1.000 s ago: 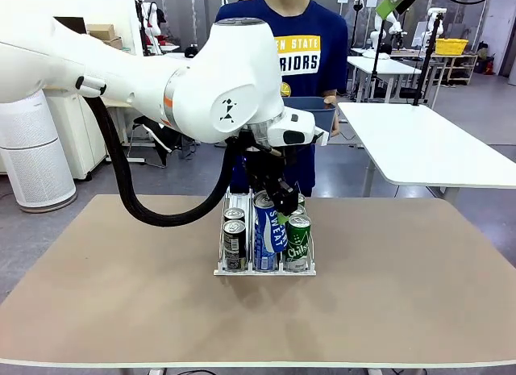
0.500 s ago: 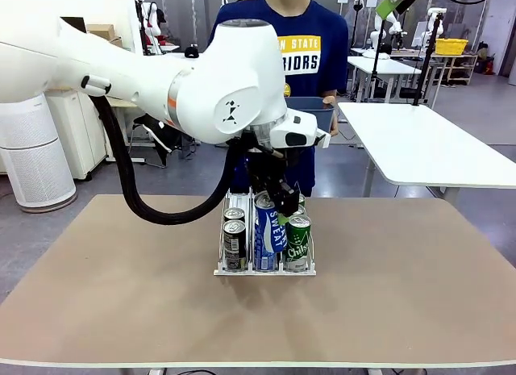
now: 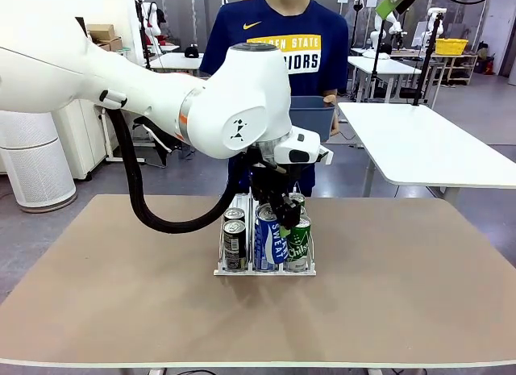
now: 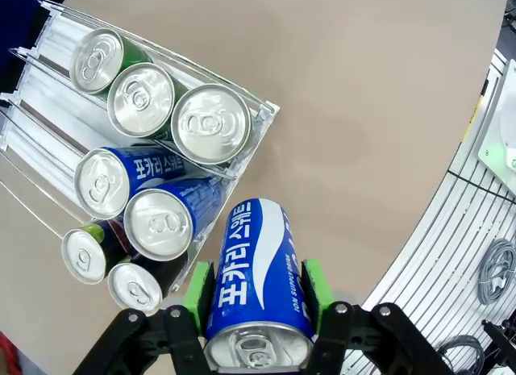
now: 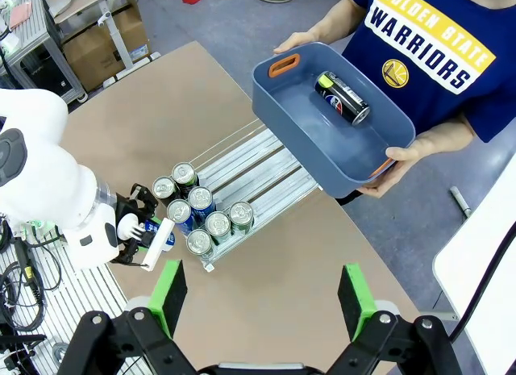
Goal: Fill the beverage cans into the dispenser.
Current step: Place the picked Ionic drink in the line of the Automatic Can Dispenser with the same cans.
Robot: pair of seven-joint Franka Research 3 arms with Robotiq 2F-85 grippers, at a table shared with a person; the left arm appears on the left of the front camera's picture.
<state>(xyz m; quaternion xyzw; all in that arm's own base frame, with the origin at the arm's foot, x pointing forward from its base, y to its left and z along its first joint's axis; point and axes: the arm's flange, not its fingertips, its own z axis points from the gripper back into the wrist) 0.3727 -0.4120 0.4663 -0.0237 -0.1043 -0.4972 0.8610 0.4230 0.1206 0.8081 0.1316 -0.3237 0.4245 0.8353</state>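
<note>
Indoors, above a tan table (image 3: 403, 294), left end effector (image 4: 258, 293) grips blue can (image 4: 254, 258); right end effector (image 5: 262, 300) gapes.

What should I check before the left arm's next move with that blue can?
1. Left jaws shut on held blue can, pads both sides: ok.
2. Held blue can lined up with the middle lane of the dispenser: ok.
3. Room behind the two loaded blue cans: ok.
4. Right jaws open, high above the table: ok.
5. Person's hands on the bin, off the dispenser: ok.
</note>
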